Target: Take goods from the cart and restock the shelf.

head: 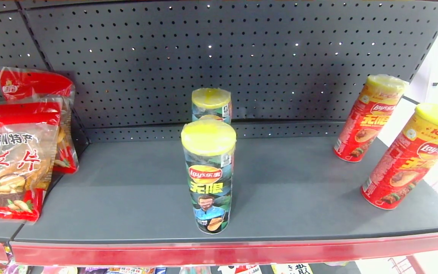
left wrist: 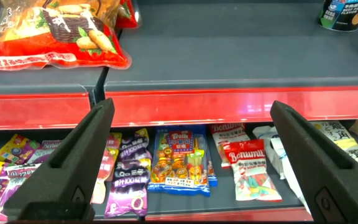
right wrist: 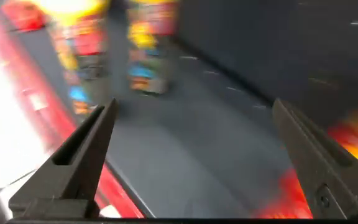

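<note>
Shelf: a dark grey metal shelf (head: 127, 190) with a red front strip carried all the goods, with a dark grey perforated back panel (head: 203, 49) behind it
Middle goods: a tall green-and-blue chip can with a yellow lid (head: 208, 179) stood upright near the front edge; a second green-and-blue can of the same kind (head: 212, 104) stood upright right behind it, close to the back panel
Right-hand goods: a red chip can with a yellow lid (head: 369, 118) stood farther back, and another red yellow-lidded can (head: 409, 160) stood nearer the front at the shelf's right end; the two were apart from each other and well apart from the middle pair
Left-hand goods: red-and-clear plastic snack bags (head: 17, 152) leaned in a row at the shelf's left end
Left pincer: the left pincer (left wrist: 192, 106) had its black fingers spread wide with nothing between them, in front of the red strip
Lower level: colourful sweet packets (left wrist: 179, 158) lay in a row under the shelf
Right pincer: the right pincer (right wrist: 192, 109) was also spread and empty, over the shelf board; the cans ahead of it were too blurred to tell apart
</note>
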